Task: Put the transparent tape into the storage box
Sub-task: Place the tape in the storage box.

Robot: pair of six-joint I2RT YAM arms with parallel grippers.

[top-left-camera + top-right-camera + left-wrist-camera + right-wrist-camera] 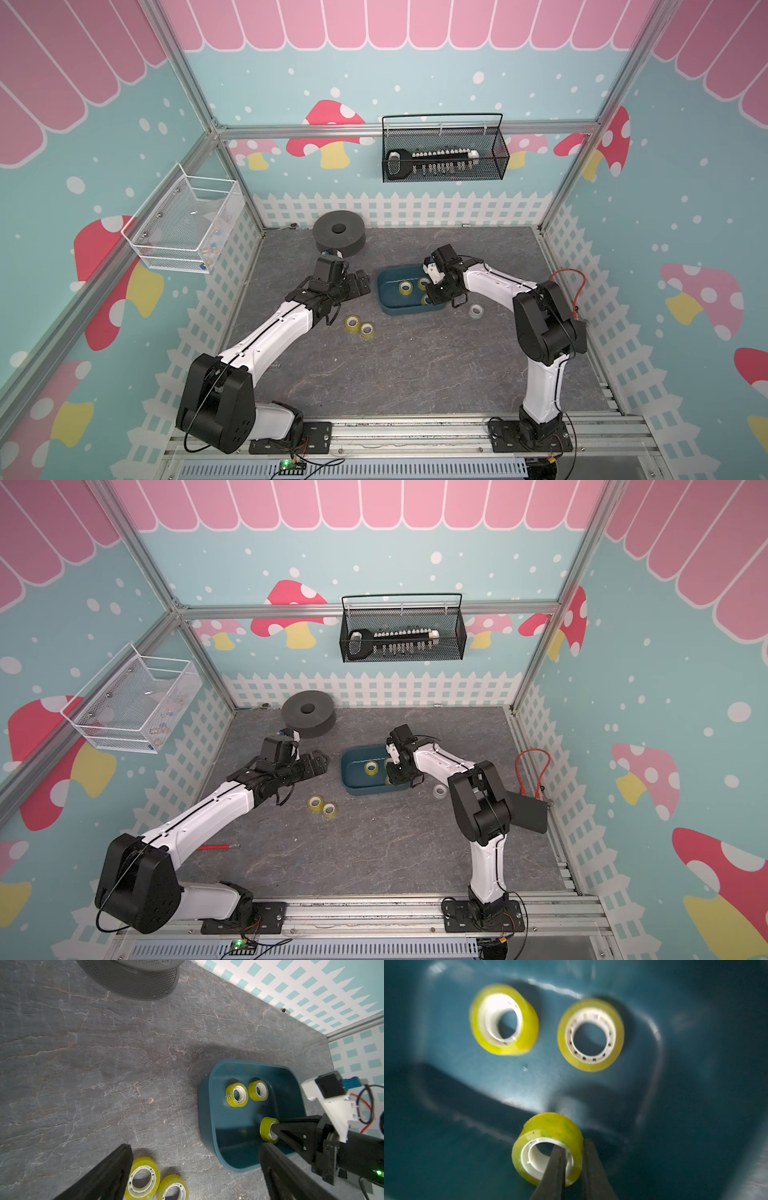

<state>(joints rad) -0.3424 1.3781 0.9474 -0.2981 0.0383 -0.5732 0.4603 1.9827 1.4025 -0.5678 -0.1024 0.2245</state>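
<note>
Right gripper (572,1159) pinched on wall of tape roll (548,1147), one finger through core, roll hanging inside storage box (209,1118) at its near end; roll's hole axis runs along gripper fingers. Beyond: two rolls (236,1095) flat on box floor. Left gripper (357,282) wide open, empty, beside box; two loose rolls (359,326) on table nearer left arm.

The teal box (204,1105) sits open on the table with two yellowish clear tape rolls (504,1020) lying flat inside, a third roll (548,1147) tilted on edge above its floor, and three more rolls (359,325) out on the table nearby.
</note>
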